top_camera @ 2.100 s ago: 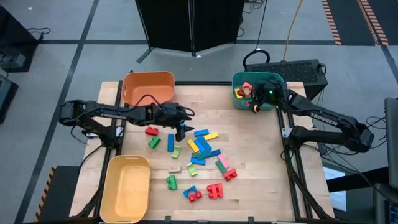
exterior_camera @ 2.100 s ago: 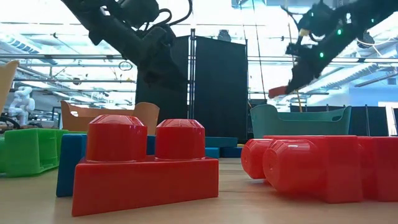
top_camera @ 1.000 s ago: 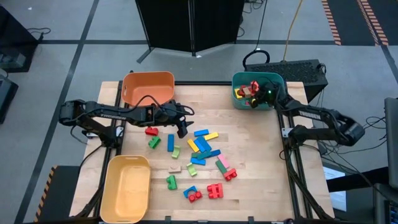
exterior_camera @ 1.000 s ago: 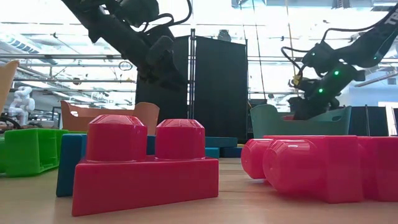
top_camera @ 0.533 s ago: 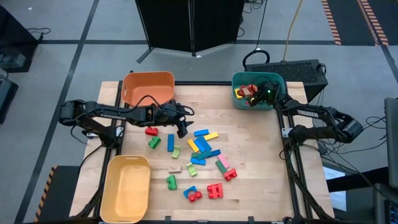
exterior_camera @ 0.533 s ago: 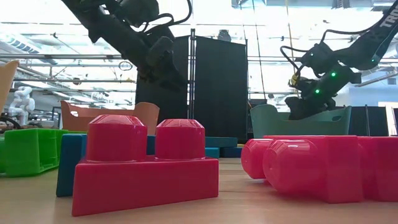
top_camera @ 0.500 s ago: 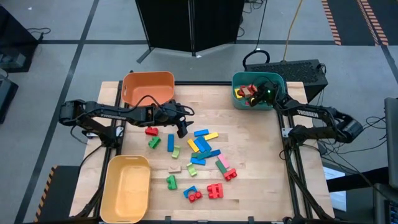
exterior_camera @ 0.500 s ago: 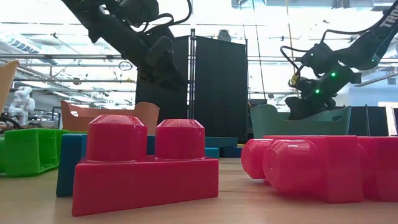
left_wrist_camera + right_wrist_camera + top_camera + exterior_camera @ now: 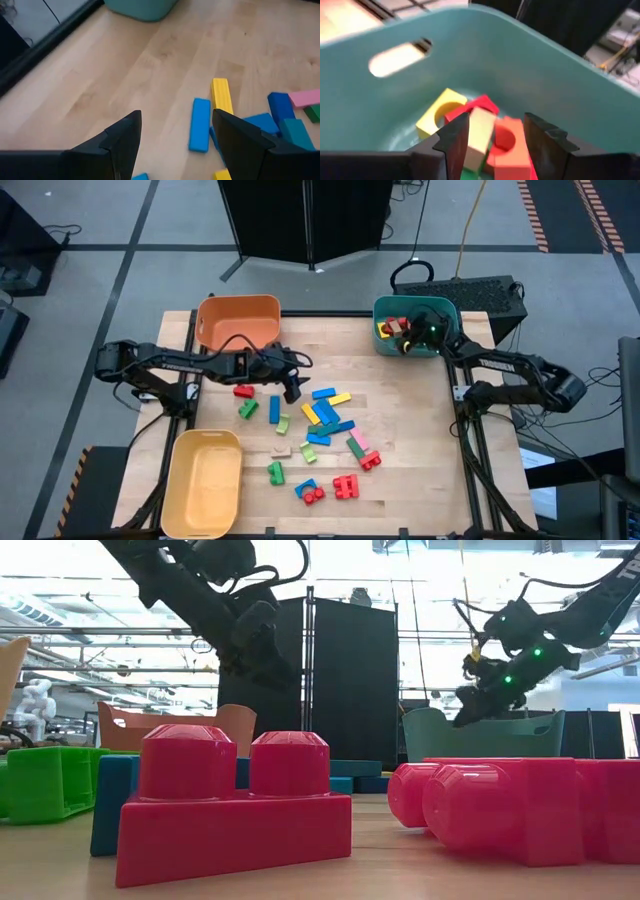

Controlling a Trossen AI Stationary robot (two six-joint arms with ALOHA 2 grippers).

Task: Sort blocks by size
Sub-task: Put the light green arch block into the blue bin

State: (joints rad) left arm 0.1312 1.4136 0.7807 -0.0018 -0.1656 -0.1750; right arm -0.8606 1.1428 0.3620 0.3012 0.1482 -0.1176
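Hovering: R pincer open over teal bin.

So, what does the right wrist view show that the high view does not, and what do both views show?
Only the right wrist view: a yellow arch block, a red arch block and a cream block lie piled on the floor of the teal bin, between open fingers.

Only the high view: the orange bin, the yellow bin, the loose blocks on the table, the left gripper.

Both: the teal bin with blocks inside, and the right gripper over it.
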